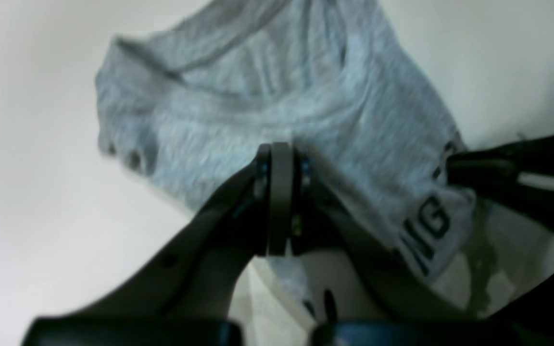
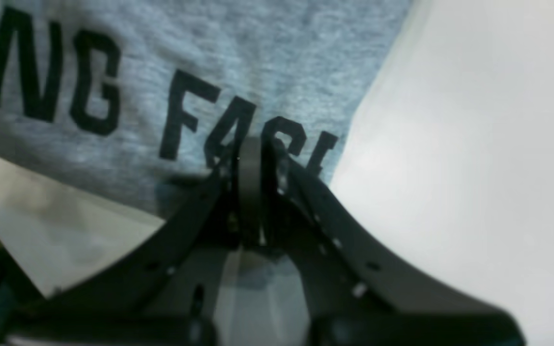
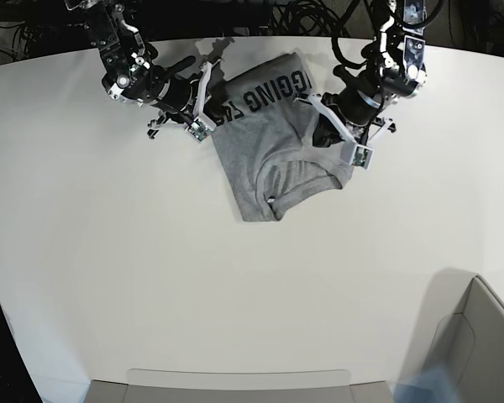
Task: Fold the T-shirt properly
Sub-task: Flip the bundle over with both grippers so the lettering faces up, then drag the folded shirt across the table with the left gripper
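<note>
White desk [image 3: 151, 277] surface is filling most of the base view, with dark cables and gear crowding the far edge behind it and a pale boxy shape sitting at the near right corner. Toward the far middle of the desk the T-shirt [image 3: 273, 143] is lying bunched and partly folded over itself, grey, with black block lettering showing along its far edge.

From the base view both arms are reaching in from the far side: the right end effector [image 3: 208, 107] is meeting the shirt's left far corner, and the left end effector [image 3: 334, 126] is sitting at the shirt's right edge.

Up close, the wrist views are adding what the base view is too small to show. In the right wrist view the right end effector [image 2: 250, 158] is standing nearly closed, its tips pinching the edge of the T-shirt [image 2: 258, 57] right on the printed letters, near the cloth's right border, with bare white desk [image 2: 474, 144] beyond. In the left wrist view the left end effector [image 1: 281, 158] is pressed fully together, its tips lying against the grey cloth of the T-shirt [image 1: 267, 96]; whether fabric is actually caught between them I cannot tell, as the picture is blurring there. That same view is catching the shirt's rumpled plain side, a few letters at its right, and the other arm's dark end effector [image 1: 455, 168] at the cloth's right corner.
</note>
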You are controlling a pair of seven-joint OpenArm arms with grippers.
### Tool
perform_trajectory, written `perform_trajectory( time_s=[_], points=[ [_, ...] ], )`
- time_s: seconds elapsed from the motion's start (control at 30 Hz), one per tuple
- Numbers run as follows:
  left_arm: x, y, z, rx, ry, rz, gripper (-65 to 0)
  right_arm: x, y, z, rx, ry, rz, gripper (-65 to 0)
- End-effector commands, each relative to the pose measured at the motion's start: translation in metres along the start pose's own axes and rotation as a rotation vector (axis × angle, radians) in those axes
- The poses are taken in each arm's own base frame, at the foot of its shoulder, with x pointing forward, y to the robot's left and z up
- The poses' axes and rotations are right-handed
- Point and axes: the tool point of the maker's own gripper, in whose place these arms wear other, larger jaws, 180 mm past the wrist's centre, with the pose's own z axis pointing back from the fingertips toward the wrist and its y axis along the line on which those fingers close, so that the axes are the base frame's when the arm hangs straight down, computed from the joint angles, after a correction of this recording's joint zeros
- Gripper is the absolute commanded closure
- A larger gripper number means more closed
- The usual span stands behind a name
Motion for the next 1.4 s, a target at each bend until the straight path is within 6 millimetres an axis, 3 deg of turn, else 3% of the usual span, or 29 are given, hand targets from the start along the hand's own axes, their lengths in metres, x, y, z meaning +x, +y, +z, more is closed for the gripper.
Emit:
perform_trajectory(
  time_s=[0.0, 0.1, 0.17, 0.33, 0.43, 0.53, 0.67, 0.8, 1.03, 1.1, 1.2, 1.37],
  points=[
    [0.007, -0.004, 0.004, -0.014, -0.033, -0.006, 0.0, -0.024, -0.008, 0.002, -0.024, 0.097, 0.017, -2.8],
    [-0.005, -0.006, 0.006, -0.019, -0.006, 0.004, 0.0, -0.025, -0.004, 0.003, -0.018, 0.094, 0.017, -2.8],
    [-0.010, -0.012, 0.006, -0.033, 0.007, 0.003, 0.0, -0.014, -0.003, 0.007, -0.023, 0.064, 0.032, -2.8],
    [-0.022, -0.052, -0.001, -0.141, 0.044, -0.030, 0.0, 0.018, -0.002, 0.014, -0.036, -0.019, 0.061, -2.8],
    [-0.030, -0.074, -0.005, -0.198, 0.072, -0.056, 0.0, 0.028, -0.008, 0.004, -0.043, -0.028, 0.045, -2.8],
    [-0.044, -0.071, -0.012, -0.195, 0.115, -0.044, 0.0, 0.020, -0.010, -0.011, -0.031, 0.004, 0.008, -2.8],
    [-0.059, -0.054, -0.030, -0.165, 0.177, -0.037, 0.0, 0.013, -0.010, -0.030, -0.011, 0.035, -0.038, -2.8],
    [-0.075, -0.027, -0.036, -0.117, 0.240, -0.057, 0.0, 0.026, 0.001, -0.047, 0.025, 0.024, -0.051, -2.8],
    [-0.039, 0.071, -0.021, 0.105, 0.171, -0.034, 0.0, 0.048, 0.046, -0.084, 0.153, 0.056, 0.039, -2.8],
    [-0.026, 0.101, -0.020, 0.161, 0.168, -0.056, 0.0, 0.060, 0.056, -0.089, 0.173, 0.037, 0.046, -2.8],
    [-0.022, 0.143, -0.019, 0.236, 0.203, -0.071, 0.0, 0.077, 0.066, -0.088, 0.189, 0.001, 0.059, -2.8],
    [-0.002, 0.154, -0.015, 0.261, 0.178, -0.101, 0.0, 0.091, 0.077, -0.072, 0.193, -0.063, 0.075, -2.8]
  ],
)
